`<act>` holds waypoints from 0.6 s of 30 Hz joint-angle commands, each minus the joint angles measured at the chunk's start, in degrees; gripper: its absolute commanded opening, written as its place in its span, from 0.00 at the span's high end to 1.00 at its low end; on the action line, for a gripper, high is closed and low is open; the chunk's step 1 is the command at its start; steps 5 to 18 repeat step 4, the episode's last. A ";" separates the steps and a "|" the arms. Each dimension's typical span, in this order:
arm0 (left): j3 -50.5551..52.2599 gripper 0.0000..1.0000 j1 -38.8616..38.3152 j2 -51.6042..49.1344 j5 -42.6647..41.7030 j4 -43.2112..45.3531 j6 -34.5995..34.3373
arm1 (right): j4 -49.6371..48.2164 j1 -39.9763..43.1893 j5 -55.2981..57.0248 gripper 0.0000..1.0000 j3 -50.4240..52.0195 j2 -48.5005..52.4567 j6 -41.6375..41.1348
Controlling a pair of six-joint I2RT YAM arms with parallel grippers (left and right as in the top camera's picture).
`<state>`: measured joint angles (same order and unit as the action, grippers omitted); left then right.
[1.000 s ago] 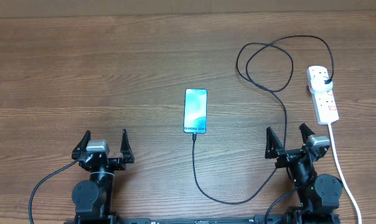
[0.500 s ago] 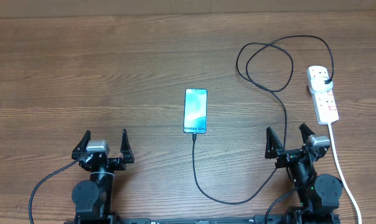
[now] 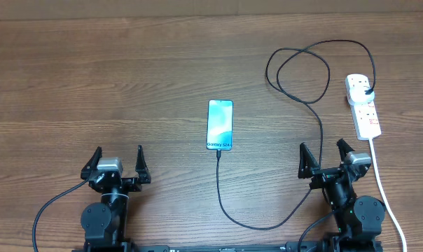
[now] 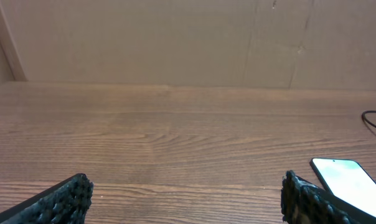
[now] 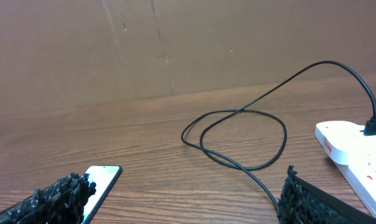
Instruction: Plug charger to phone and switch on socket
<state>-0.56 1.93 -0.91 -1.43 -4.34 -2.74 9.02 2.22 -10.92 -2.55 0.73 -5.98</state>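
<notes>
Wooden tabletop [image 3: 127, 70] carries one phone [image 3: 220, 125], screen up, midway across, probably so either of our two sets of jaws can reach it. One charger [image 3: 218, 175] leaves the one socket [image 3: 363, 105] at the right, loops, and ends at the phone's lower edge; whether it is seated we cannot tell. Left jaws and right jaws both stand spread, holding nothing, at the near edge.

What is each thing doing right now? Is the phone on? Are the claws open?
Slim rectangular phone with light blue screen: lit, lying flat.
Long thin black charger cable: looped, tip at the phone's bottom edge; seated or not, cannot tell.
White power strip: black plug in; on or off, cannot tell.
Left gripper: open, empty.
Right gripper: open, empty.
</notes>
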 commanded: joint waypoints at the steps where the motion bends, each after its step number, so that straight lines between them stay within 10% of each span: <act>1: 0.28 0.01 0.33 0.66 0.39 -0.09 1.29 | -0.39 -0.26 0.61 0.00 -0.02 -0.57 0.07; 18: 0.28 0.00 0.33 0.66 0.39 -0.09 1.29 | -0.39 -0.26 0.63 0.00 -0.02 -0.57 0.07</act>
